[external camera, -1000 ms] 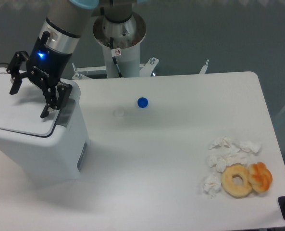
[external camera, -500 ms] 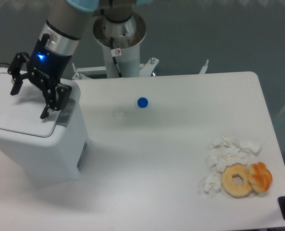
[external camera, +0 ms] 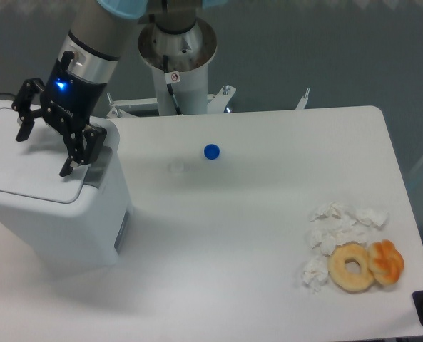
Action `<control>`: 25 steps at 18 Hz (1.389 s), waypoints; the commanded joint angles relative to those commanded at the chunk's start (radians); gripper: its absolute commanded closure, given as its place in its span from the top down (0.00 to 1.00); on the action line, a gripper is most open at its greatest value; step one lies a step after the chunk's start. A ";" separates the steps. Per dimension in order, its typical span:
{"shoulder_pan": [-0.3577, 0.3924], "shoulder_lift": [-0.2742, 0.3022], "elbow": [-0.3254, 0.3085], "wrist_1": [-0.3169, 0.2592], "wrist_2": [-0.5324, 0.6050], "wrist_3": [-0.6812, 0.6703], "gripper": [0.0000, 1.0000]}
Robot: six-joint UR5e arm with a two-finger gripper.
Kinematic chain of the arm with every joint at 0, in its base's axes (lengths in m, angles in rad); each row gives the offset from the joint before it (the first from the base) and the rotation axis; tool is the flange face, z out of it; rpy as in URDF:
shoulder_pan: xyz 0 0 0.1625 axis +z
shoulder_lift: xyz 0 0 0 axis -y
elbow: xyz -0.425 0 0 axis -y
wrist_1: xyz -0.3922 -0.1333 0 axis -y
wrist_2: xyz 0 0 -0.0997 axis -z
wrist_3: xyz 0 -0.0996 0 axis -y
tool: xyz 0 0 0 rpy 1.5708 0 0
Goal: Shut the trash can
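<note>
White table (external camera: 268, 235) carries the trash can (external camera: 54, 214) (left edge cropped) under the spread end effector (external camera: 43, 146).

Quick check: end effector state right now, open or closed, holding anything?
End effector: open, fingers spread wide above the trash can lid, holding nothing.

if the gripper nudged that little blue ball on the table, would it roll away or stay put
The blue ball looks round and smooth, so it would probably roll at a light touch. It sits on the bare flat table with nothing beside it to stop it, so it could travel some way. It seems small, likely light, though its material is unclear.
</note>
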 joint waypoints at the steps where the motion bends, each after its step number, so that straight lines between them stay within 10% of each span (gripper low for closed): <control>1: 0.000 0.000 0.000 0.000 0.000 0.000 1.00; 25: 0.000 0.060 -0.063 -0.006 -0.002 0.002 1.00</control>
